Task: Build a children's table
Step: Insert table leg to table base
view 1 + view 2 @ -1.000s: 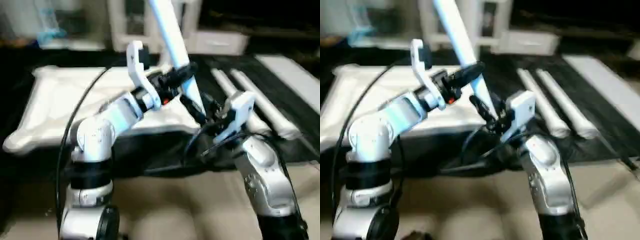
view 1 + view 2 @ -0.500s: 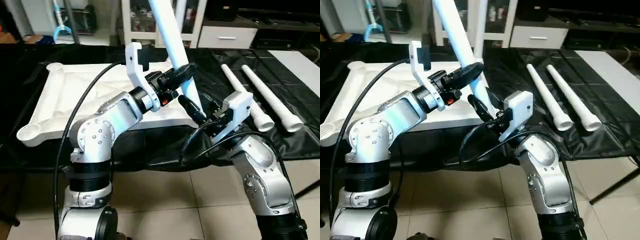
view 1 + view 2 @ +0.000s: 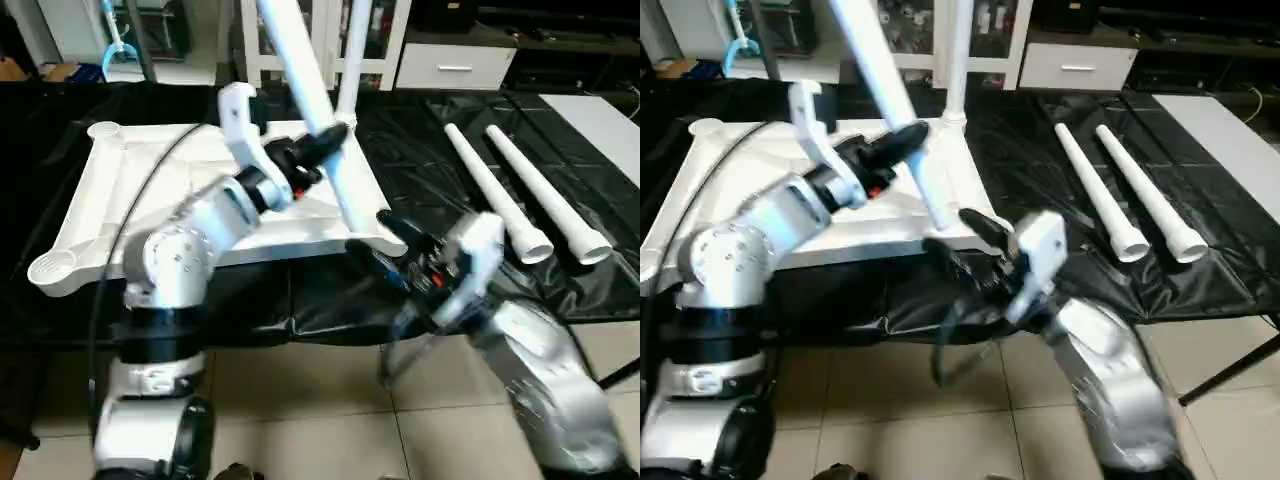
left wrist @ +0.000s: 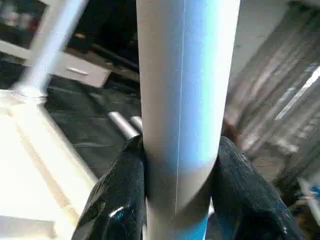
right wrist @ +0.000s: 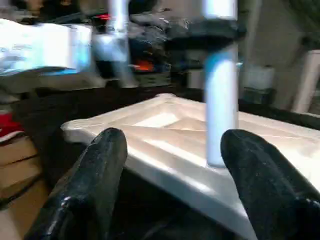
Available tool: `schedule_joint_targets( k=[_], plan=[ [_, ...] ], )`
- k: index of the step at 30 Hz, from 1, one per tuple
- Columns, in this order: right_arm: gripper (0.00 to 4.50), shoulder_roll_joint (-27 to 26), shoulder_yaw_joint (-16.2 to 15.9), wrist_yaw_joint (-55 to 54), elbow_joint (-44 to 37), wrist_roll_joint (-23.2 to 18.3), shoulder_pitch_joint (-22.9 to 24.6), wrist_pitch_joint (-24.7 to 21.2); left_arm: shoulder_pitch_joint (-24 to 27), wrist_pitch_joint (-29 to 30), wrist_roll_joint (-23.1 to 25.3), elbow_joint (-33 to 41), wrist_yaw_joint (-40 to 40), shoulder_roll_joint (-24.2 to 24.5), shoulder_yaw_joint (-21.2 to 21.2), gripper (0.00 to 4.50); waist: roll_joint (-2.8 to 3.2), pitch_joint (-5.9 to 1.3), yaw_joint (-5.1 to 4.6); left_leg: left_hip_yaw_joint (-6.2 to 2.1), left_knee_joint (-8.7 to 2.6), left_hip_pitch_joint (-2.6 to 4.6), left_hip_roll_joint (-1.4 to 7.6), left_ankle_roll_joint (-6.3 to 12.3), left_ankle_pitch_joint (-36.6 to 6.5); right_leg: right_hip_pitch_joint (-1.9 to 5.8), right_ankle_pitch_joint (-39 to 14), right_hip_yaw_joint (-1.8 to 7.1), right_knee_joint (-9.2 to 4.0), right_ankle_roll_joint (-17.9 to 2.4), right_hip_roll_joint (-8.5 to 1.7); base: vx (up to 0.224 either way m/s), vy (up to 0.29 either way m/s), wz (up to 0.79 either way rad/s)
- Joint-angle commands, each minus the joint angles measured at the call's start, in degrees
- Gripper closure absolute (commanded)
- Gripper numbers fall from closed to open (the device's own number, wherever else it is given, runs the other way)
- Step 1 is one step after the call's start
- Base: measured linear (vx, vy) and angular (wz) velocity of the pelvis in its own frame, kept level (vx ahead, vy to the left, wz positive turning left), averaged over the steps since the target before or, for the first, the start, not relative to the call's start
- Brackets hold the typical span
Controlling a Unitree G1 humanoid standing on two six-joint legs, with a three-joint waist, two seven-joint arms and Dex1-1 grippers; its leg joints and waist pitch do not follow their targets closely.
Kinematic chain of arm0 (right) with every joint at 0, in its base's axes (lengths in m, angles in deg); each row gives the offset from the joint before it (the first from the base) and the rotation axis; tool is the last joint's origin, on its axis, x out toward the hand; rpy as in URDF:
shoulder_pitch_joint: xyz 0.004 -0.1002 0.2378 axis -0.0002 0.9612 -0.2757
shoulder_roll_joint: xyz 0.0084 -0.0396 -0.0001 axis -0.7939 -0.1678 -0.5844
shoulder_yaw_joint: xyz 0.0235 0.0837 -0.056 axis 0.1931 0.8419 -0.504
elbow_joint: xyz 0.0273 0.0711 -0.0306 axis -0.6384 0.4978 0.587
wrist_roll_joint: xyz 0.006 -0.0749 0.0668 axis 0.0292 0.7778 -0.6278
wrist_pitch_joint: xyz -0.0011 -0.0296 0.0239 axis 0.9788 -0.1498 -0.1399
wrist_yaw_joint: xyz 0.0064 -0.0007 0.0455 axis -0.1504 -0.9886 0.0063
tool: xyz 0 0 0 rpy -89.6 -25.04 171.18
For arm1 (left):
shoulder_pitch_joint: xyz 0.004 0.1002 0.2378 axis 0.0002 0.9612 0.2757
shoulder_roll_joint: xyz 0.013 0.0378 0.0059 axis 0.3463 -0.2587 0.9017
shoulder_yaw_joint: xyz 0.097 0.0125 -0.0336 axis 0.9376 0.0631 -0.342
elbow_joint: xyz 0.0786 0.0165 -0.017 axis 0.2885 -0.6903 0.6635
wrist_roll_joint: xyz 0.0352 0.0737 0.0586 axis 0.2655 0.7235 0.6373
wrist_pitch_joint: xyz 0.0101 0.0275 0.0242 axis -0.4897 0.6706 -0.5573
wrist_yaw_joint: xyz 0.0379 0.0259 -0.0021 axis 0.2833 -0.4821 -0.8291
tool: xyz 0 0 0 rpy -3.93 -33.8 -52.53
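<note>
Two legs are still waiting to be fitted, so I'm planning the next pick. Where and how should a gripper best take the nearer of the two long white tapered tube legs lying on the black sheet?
Probably mid-shaft, from straight above. The nearer white tapered tube leg lies flat on the black sheet, close beside the second white leg, so fingers should straddle it across its width.

Both forearms are silver with rounded joints, black cables looping alongside, white wrist brackets, and glossy black fingers (image 4: 120, 200).
</note>
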Motion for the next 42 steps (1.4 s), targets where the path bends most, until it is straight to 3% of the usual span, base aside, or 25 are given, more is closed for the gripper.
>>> schedule_joint_targets(
  k=[1,2,4,5,7,8,9,10,11,13,14,15,17,19,20,23,28,30,32,35,38,39,42],
  plan=[
    [0.95,1.21,3.41,0.25,-4.85,-4.81,-0.29,-2.95,-1.46,0.72,0.2,-0.12,2.13,1.0,0.44,2.96,0.37,-4.45,0.24,-0.75,-4.27,1.63,2.38,2.18,-8.88,2.78,-3.25,1.99,-3.63,-11.35,-2.87,0.0,0.0,0.0],
    [0.87,2.17,5.7,-0.65,-6.21,-6.77,-1.72,-4.28,-1.47,2.99,-1.15,0.11,3.58,2.03,0.57,2.96,0.3,-4.42,0.15,-0.76,-4.34,1.57,2.38,2.06,-8.87,2.79,-3.41,1.95,-3.63,-11.45,-2.88,0.0,0.0,0.0],
    [0.69,3.42,8.31,-1.76,-5.78,-6.49,-5.16,-4.5,-1.18,7.4,-3.62,0.97,5.99,3.36,1.25,2.96,1.19,-4.28,0.09,-0.71,-4.46,1.78,2.22,0.31,-10.59,2.47,-6.13,1.81,-3.6,-11.93,-2.81,0.0,0.0,0.0],
    [0.58,6.16,9.31,-1.07,-3.89,-2.5,-8.69,-2.87,-0.65,10.85,-5.59,1.9,7.75,4.12,2.11,2.96,0.91,-4.21,0.0,-0.59,-4.44,1.97,2.19,-0.97,-12.06,2.29,-8.14,1.79,-3.8,-11.67,-2.74,0.0,0.0,0.0],
    [0.42,10.02,9.59,0.48,-0.95,4.09,-12.77,0.23,0.0,14.23,-7.32,2.91,9.91,5.04,3.53,2.96,1.02,-4.04,-0.01,-0.47,-4.5,2.0,2.13,-2.43,-12.98,2.22,-10.41,1.83,-3.93,-11.19,-2.75,0.0,0.0,0.0],
    [0.35,13.61,8.22,2.49,1.66,10.63,-14.79,4.81,0.55,15.85,-7.9,3.8,11.69,5.99,5.05,2.96,1.12,-3.92,0.24,-0.31,-4.34,2.3,2.2,-2.82,-14.5,1.79,-12.2,1.94,-4.32,-11.03,-2.97,0.0,0.0,0.0],
    [0.26,20.86,5.1,5.16,8.45,22.13,-19.47,13.98,1.54,18.03,-8.2,5.08,15.11,8.08,8.66,2.96,0.86,-3.91,0.18,-0.23,-4.33,2.18,2.22,-3.03,-14.54,1.96,-12.82,1.97,-4.43,-10.75,-3.02,0.0,0.0,0.0],
    [0.15,23.58,4.06,5.68,11.61,26.06,-21.77,17.3,1.98,18.81,-8.17,5.62,16.43,8.93,10.28,2.96,0.45,-3.98,0.13,-0.52,-4.31,1.68,2.16,-3.59,-13.39,2.48,-13.47,1.76,-4.15,-10.3,-3.13,0.0,0.0,0.0],
    [0.06,24.92,3.59,5.75,13.38,27.88,-23.11,18.86,2.21,19.16,-8.08,5.88,17.1,9.37,11.17,2.96,0.71,-3.84,0.18,-0.06,-4.07,2.11,1.99,-2.87,-13.89,2.02,-14.53,2.04,-4.45,-10.37,-3.16,0.0,0.0,0.0],
    [0.0,27.09,2.3,6.94,16.01,29.3,-25.66,21.22,2.62,20.53,-8.46,6.05,17.69,9.89,12.39,2.96,0.48,-3.86,-0.01,0.0,-3.85,1.91,1.87,-1.7,-13.83,2.25,-14.76,2.14,-4.49,-10.85,-3.22,0.0,0.0,0.0],
    [0.0,28.83,0.89,8.22,17.5,30.18,-27.32,22.56,2.83,21.21,-8.25,6.21,18.3,10.56,13.72,2.96,0.08,-4.1,-0.01,-0.1,-3.76,1.32,1.95,-0.15,-11.36,2.77,-12.61,2.08,-4.12,-10.74,-3.06,0.0,0.0,0.0],
    [0.0,29.72,0.15,8.76,18.05,30.58,-28.06,23.04,2.94,21.47,-8.05,6.33,18.73,10.97,14.48,2.96,0.17,-4.19,0.04,-0.17,-3.67,1.48,1.99,0.3,-10.84,2.71,-11.86,2.0,-4.04,-11.11,-3.06,0.0,0.0,0.0],
    [0.0,31.59,-3.23,9.64,21.64,33.71,-32.75,26.68,3.72,23.29,-7.2,7.59,21.11,13.21,19.04,2.96,-0.29,-4.34,-0.36,-0.15,-3.48,1.17,1.99,1.77,-8.87,2.92,-9.24,1.82,-3.42,-12.61,-2.87,0.0,0.0,0.0],
    [0.0,31.88,-4.36,9.81,23.01,34.79,-34.51,27.97,3.94,23.98,-6.89,8.05,22.07,14.04,20.68,2.96,-0.17,-4.18,-0.44,-0.02,-3.39,1.33,2.05,2.15,-8.95,2.64,-9.3,1.9,-3.46,-13.13,-2.89,0.0,0.0,0.0],
    [0.0,31.03,-5.91,9.06,26.2,37.72,-38.27,31.99,4.17,23.58,-4.93,8.89,23.57,15.87,24.33,2.96,-0.4,-4.34,-0.48,-0.05,-3.26,1.35,2.21,2.6,-8.71,2.65,-9.07,1.84,-3.32,-13.9,-2.99,0.0,0.0,0.0],
    [0.0,28.19,-6.46,8.01,30.19,39.75,-42.06,36.76,3.55,21.13,-0.99,7.99,24.34,17.35,27.95,2.96,-0.4,-4.16,-0.89,0.09,-3.13,1.38,2.12,2.78,-10.03,2.45,-10.54,1.85,-3.4,-13.97,-2.87,0.0,0.0,0.0],
    [0.0,27.23,-7.84,8.94,30.41,40.8,-43.43,37.61,2.95,18.14,3.06,8.91,24.64,19.69,31.25,2.96,-0.26,-4.06,-0.97,-0.07,-3.39,1.61,2.26,1.56,-12.01,2.44,-11.95,1.81,-3.43,-13.18,-2.62,0.0,0.0,0.0],
    [0.0,27.8,-8.86,9.49,30.9,41.32,-44.03,37.86,2.76,18.09,3.26,9.23,24.72,20.24,31.78,2.96,-0.12,-4.15,-0.99,-0.09,-3.36,1.68,2.31,1.08,-12.13,2.37,-10.72,1.81,-3.21,-13.74,-2.59,0.0,0.0,0.0],
    [0.0,29.46,-11.3,11.74,32.73,42.86,-45.32,38.59,2.29,16.86,5.08,10.08,26.5,22.67,34.81,2.96,-0.09,-4.14,-0.9,-0.08,-3.27,1.7,2.31,1.11,-12.59,2.28,-10.3,1.8,-3.14,-14.1,-2.61,0.0,0.0,0.0],
    [0.0,30.07,-12.01,13.96,34.3,43.49,-46.19,39.19,1.82,16.4,5.87,9.2,27.94,23.24,35.7,2.96,-0.17,-4.06,-0.92,0.04,-3.19,1.58,2.24,1.0,-12.76,2.35,-10.84,1.95,-3.24,-14.05,-2.82,0.0,0.0,0.0],
    [0.0,30.54,-12.12,14.98,36.68,46.65,-47.43,39.65,1.14,12.65,10.22,8.51,31.08,25.39,39.11,2.96,-0.21,-4.21,-0.94,-0.1,-3.15,1.36,2.25,1.28,-11.93,2.48,-10.17,1.87,-3.16,-14.06,-2.81,0.0,0.0,0.0],
    [0.0,30.81,-12.44,15.45,37.25,47.44,-47.69,39.35,1.18,12.59,10.33,8.85,31.73,25.67,39.49,2.96,0.04,-4.24,-0.93,-0.16,-3.13,1.38,2.24,1.25,-11.76,2.52,-9.83,1.87,-3.06,-14.23,-2.84,0.0,0.0,0.0],
    [0.0,31.79,-13.45,16.88,37.95,48.12,-47.44,37.7,0.86,11.02,12.04,8.78,31.99,26.23,40.72,2.96,-0.09,-4.22,-0.87,-0.04,-3.07,1.38,2.28,1.41,-11.45,2.63,-8.47,1.91,-2.95,-15.17,-2.83,0.0,0.0,0.0]
  ],
)
